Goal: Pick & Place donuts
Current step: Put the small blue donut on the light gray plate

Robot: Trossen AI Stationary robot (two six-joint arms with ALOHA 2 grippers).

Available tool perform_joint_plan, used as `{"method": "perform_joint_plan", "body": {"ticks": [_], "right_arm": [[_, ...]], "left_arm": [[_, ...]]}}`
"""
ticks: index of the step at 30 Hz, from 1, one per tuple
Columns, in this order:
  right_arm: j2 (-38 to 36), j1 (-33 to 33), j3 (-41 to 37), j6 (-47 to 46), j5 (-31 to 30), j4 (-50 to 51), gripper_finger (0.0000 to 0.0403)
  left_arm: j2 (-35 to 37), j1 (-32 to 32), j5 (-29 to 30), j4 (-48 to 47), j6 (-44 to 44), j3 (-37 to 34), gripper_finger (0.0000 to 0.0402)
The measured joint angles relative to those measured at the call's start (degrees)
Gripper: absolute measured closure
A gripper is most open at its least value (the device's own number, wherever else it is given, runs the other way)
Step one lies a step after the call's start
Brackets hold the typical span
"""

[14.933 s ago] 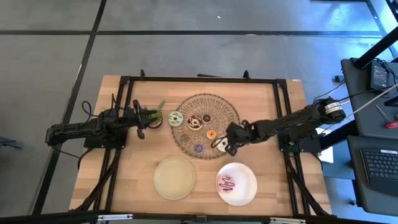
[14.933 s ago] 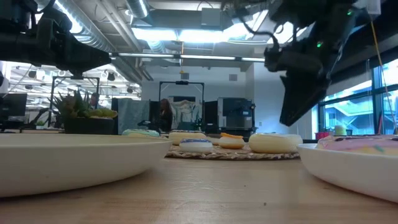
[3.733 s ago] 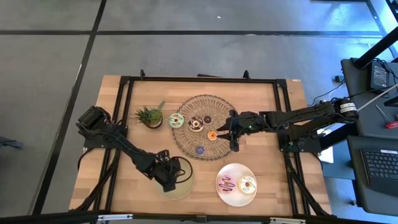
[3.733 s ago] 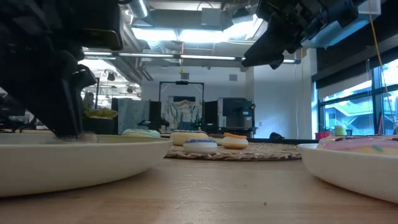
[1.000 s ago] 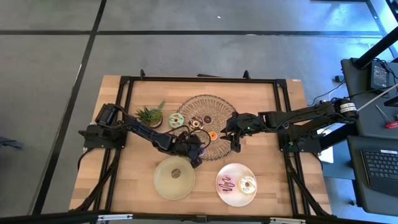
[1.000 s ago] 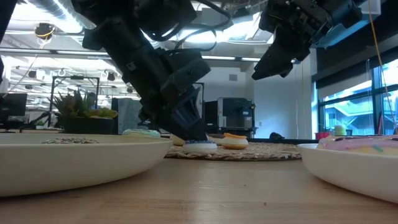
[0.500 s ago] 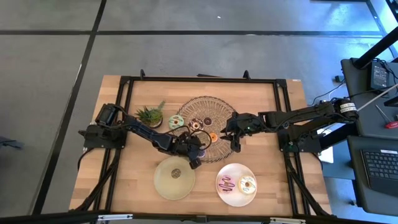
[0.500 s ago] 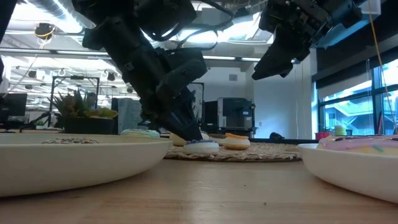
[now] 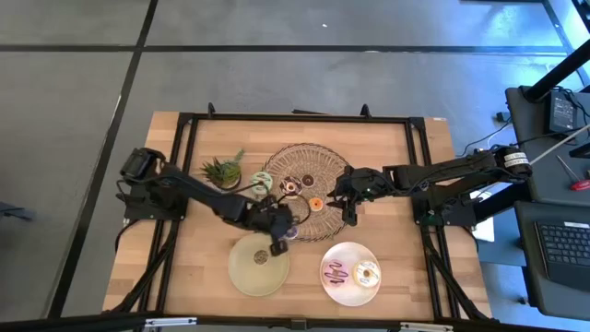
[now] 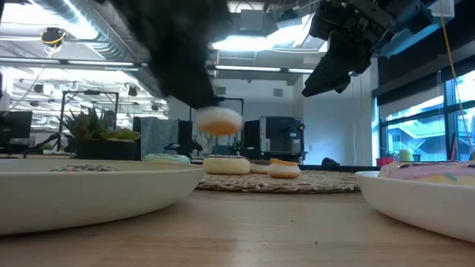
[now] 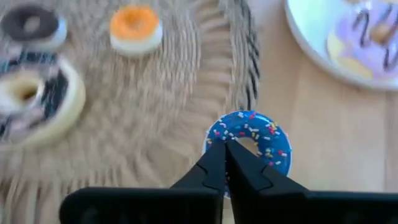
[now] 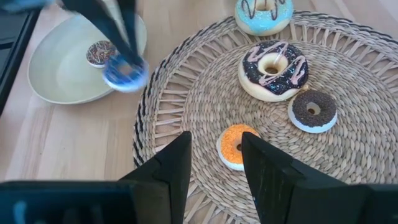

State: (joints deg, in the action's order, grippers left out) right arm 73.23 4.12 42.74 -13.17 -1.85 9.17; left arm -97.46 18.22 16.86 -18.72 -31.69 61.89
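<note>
From overhead I see my left gripper (image 9: 279, 231) at the near edge of the round woven straw mat (image 9: 323, 159), just beside the pale green round plate (image 9: 241, 272), which carries one small brown sprinkled donut (image 9: 261, 255). My right gripper (image 9: 348, 210) hangs over the mat's right side near the small orange-iced donut (image 9: 315, 202). The white plate (image 9: 335, 251) holds a pink-iced donut (image 9: 337, 272) and a cream one (image 9: 367, 272).

At table level, a blurred pale donut (image 10: 219, 121) is in the air above the mat, under a dark arm.

On the left wrist camera, my fingers (image 11: 219, 163) are pinched on the ring of the small blue sprinkled donut (image 11: 250, 144), over the mat's rim.

On the right wrist camera, my fingers (image 12: 175, 163) stand parted, gripping nothing, the orange donut between them on the mat.
</note>
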Motion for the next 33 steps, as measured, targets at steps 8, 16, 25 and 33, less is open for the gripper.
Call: {"method": "perform_joint_plan", "body": {"ticks": [8,16,25,33], "right_arm": [[0.0,0.0,0.0,0.0,0.0,0.0,0.0260],[0.0,0.0,0.0,0.0,0.0,-0.5,0.0260],[0.0,0.0,0.0,-0.1,0.0,-1.5,0.0260],[0.0,0.0,0.0,-0.3,0.0,-2.2,0.0260]], "left_arm": [[3.9,11.7,7.4,-14.6,-21.5,0.0,0.0399],[2.9,22.6,13.2,-15.8,-31.3,0.0,0.0399],[1.4,27.5,10.6,-15.8,-41.5,-3.7,0.0399],[-1.3,29.5,11.9,-12.8,-41.2,-6.2,0.0399]]}}
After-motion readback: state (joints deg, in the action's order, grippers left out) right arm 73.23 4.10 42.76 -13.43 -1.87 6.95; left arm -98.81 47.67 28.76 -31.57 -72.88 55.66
